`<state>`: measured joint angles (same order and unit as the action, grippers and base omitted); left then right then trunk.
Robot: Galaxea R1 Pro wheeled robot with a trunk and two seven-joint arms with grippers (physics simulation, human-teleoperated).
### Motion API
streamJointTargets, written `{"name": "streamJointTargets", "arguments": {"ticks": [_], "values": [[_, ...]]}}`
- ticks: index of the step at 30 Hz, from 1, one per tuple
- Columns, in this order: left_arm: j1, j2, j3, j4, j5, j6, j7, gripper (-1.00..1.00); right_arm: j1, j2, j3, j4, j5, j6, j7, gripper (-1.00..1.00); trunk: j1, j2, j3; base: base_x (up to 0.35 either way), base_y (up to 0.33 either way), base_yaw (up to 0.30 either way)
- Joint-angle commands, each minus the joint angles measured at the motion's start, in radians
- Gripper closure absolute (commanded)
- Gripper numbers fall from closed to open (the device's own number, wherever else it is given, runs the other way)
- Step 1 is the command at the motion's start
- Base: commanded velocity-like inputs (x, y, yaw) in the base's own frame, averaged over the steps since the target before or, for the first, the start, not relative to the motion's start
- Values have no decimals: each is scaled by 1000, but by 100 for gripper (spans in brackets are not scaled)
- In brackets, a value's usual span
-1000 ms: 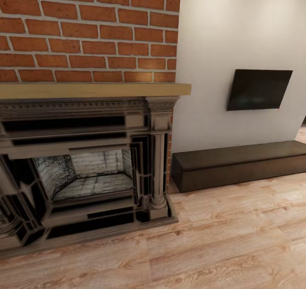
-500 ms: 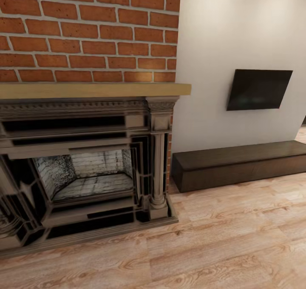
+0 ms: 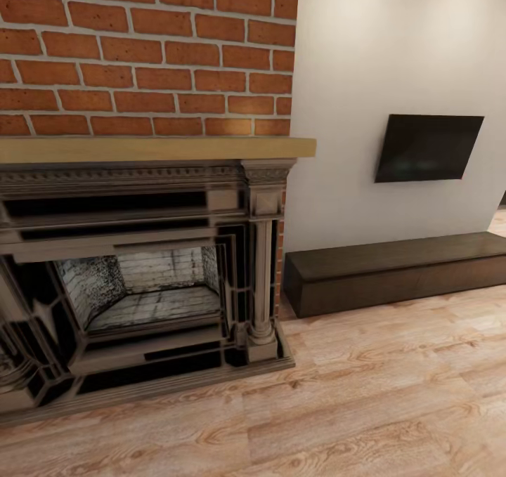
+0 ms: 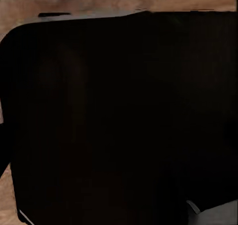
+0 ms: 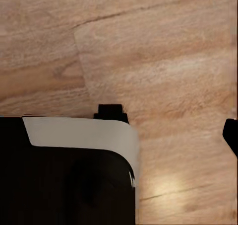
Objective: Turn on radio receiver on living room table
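Fingers unclear; dark robot body (image 4: 119, 120) hides wood floor (image 5: 163, 61).

Head view facing fireplace (image 3: 140, 273) and bench (image 3: 400, 270), wrist views close above wooden floor (image 5: 163, 66), shared

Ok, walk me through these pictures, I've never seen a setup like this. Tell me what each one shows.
This is a simulated wheeled robot with two arms, driven remotely by a person. The big picture comes from its head camera: a brick fireplace with a wooden mantel, a dark screen on the white wall, a long dark bench below it, and a wooden floor. The two smaller pictures come from cameras on its wrists, pointing down at the same floor past dark parts of the robot's body. Nothing seems to be held. The radio it must switch on is not in sight here.
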<state>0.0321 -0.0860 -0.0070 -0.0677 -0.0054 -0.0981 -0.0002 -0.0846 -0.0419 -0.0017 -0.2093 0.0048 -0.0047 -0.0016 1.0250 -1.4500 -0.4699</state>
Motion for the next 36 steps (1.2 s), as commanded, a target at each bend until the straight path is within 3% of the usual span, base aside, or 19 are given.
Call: {"name": "streamJointTargets", "arguments": {"ticks": [1,7,11,13,16,19,22,28,36], "values": [[0,2,0,-21,-1,-5,1,-100,0,-11,0,-24,0,0,0,-100,0,0,0,0,0,0],[0,6,1,-203,-7,-1,9,-100,-6,-70,-3,-109,0,0,1,-100,0,0,0,0,0,0],[0,7,1,-311,-8,18,23,-100,-7,-91,-3,-122,-1,0,7,-100,0,0,0,0,0,0],[0,5,1,-374,-8,74,41,-100,-7,-96,-3,-125,-1,0,8,-100,0,0,0,0,0,0],[-2,1,1,-482,-5,210,63,-100,-7,-98,-4,-126,-1,-1,9,-100,0,0,0,0,0,0],[-3,0,1,-538,-3,271,65,-100,-7,-99,-4,-125,-2,-1,9,-100,0,0,0,0,0,0],[-3,0,1,-543,-2,241,64,-100,-7,-99,-4,-124,-2,-1,9,-100,0,0,0,0,0,-2],[-3,-3,0,-444,-4,65,63,-100,-7,-100,-3,-122,-3,-1,9,-100,0,0,0,0,0,-191],[-3,-6,-2,-391,-4,-6,60,-100,-7,-104,-4,-118,-6,-33,2,-100,0,0,0,0,0,-273]]}}
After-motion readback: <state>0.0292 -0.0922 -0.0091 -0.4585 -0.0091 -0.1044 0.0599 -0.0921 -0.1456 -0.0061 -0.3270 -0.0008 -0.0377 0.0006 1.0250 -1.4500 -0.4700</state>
